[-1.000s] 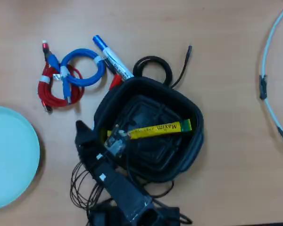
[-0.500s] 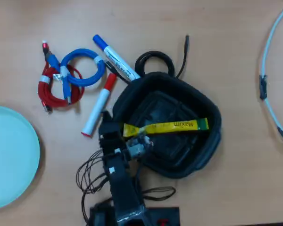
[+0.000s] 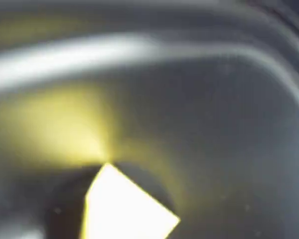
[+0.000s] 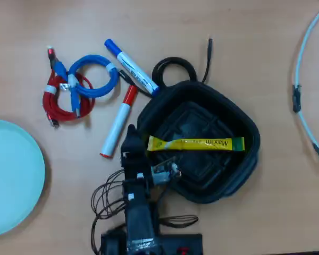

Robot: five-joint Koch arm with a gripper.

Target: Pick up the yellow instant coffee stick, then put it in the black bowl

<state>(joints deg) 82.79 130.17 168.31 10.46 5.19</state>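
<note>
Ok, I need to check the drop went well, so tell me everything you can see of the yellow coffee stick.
The yellow instant coffee stick is a long, thin, shiny foil-looking sachet, yellow with a green right end and "Maxim" lettering that reads upside down in the overhead view. It lies flat and roughly horizontal inside the black bowl, spanning its bottom, its left end near the arm. Whether the claw touches it cannot be told. The wrist view shows only a blurred bright yellow corner.
</note>
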